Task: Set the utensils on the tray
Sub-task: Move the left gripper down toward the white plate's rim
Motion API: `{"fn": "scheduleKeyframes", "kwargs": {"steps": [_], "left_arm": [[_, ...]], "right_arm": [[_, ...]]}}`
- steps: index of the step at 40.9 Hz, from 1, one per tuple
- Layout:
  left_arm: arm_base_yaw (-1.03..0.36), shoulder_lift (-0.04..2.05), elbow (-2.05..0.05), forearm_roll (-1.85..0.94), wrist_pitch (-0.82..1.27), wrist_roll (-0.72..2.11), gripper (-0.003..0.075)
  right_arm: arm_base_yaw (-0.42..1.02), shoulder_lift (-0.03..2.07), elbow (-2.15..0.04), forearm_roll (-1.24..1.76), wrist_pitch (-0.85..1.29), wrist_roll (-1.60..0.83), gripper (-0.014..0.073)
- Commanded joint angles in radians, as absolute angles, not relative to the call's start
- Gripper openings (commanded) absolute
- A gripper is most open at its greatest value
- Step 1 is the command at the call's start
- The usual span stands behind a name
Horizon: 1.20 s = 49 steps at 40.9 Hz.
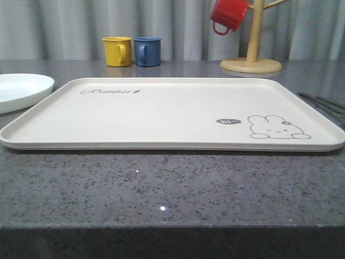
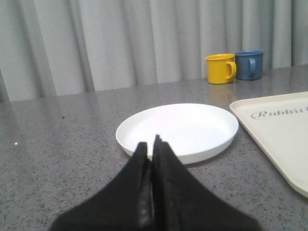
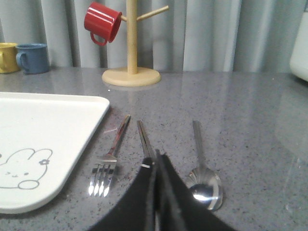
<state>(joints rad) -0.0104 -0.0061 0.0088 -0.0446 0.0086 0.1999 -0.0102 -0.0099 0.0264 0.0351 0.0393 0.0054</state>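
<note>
Open grey counter (image 1: 161,189) along the front edge. Bare tray (image 1: 161,116) across the middle. Toward the back edge, yellow mug (image 1: 117,51), blue mug (image 1: 147,51) and wooden mug stand (image 1: 251,59) blocking passage. Plate (image 1: 21,89) at left edge; fork (image 3: 109,159), chopsticks (image 3: 144,139), spoon (image 3: 202,168) lying flat near right edge.

The worktop (image 1: 161,189) looks like grey speckled stone, smooth and lightly glossy, while the cream tray (image 1: 161,116) has a smooth matt finish like plastic and the white plate (image 2: 178,130) beside it a smooth, faintly shiny one. The fork (image 3: 109,159), chopsticks (image 3: 144,139) and spoon (image 3: 203,180) are polished metal that catches the light, the spoon bowl mirror-bright. The mug stand (image 3: 131,43) is pale bare wood, the red mug (image 3: 102,23) on it is glossy, and both hands (image 2: 153,192) (image 3: 156,197) look matt black
</note>
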Motion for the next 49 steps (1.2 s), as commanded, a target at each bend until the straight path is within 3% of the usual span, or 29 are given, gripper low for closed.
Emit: {"fn": "scheduleKeyframes", "kwargs": {"steps": [1, 11, 28, 49], "left_arm": [[-0.017, -0.029, 0.005, -0.056, -0.13, 0.195, -0.0018], [-0.017, -0.019, -0.17, -0.056, -0.076, 0.195, -0.0018], [-0.017, 0.297, -0.709, -0.056, 0.461, 0.195, -0.0018], [-0.017, 0.414, -0.644, -0.056, 0.506, 0.195, -0.0018]], "right_arm": [[-0.015, -0.027, 0.017, 0.042, -0.067, 0.0, -0.0068], [-0.015, -0.027, -0.181, 0.044, 0.102, 0.0, -0.0068], [-0.015, 0.276, -0.655, 0.044, 0.638, 0.0, -0.0068], [-0.015, 0.459, -0.663, 0.044, 0.673, 0.0, -0.0064]]}}
